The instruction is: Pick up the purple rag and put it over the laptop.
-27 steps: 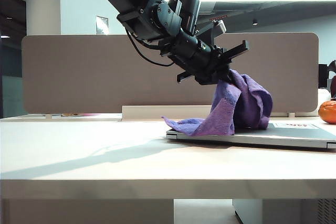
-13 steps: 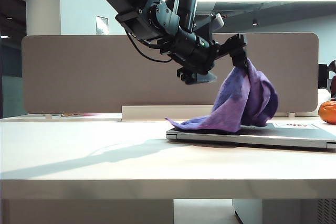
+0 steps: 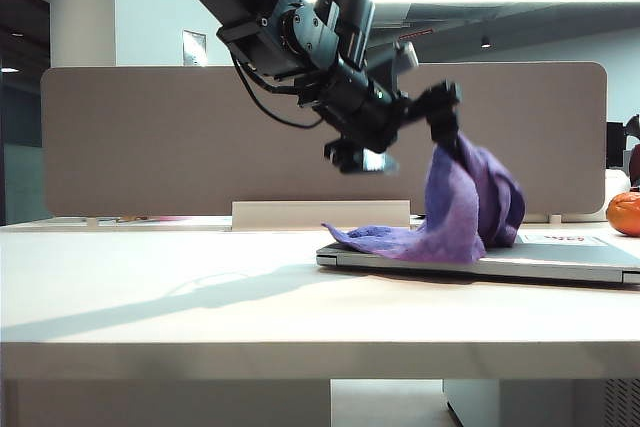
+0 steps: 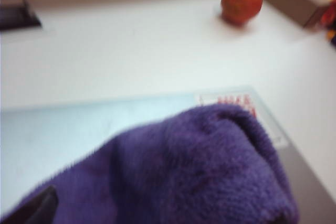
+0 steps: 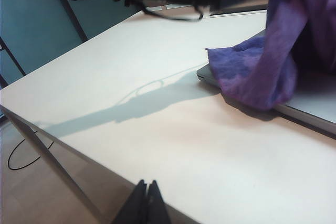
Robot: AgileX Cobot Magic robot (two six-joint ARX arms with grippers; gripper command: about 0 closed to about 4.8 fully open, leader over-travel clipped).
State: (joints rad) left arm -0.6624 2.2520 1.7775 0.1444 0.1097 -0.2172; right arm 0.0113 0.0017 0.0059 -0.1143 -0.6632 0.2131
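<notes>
The purple rag (image 3: 462, 209) lies heaped on the left part of the silver laptop (image 3: 565, 258), which is closed flat on the white table. The rag's top corner still hangs from the upper finger (image 3: 443, 110) of my left gripper (image 3: 404, 135). That gripper hovers above the laptop's left end with its jaws spread wide, so it is open. In the left wrist view the rag (image 4: 199, 171) fills the foreground over the lid (image 4: 79, 124). My right gripper (image 5: 147, 191) is shut and empty, off the table's near edge, far from the rag (image 5: 262, 72).
An orange ball (image 3: 625, 213) sits on the table past the laptop's right end. A grey partition (image 3: 150, 137) closes off the back of the table, with a low white strip (image 3: 320, 214) at its foot. The table's front edge (image 3: 300, 347) runs across the exterior view.
My left gripper's jaws have sprung apart from shut on the rag. The rag has slid to the right and now dangles from the upper finger, with more cloth settled on the lid.
</notes>
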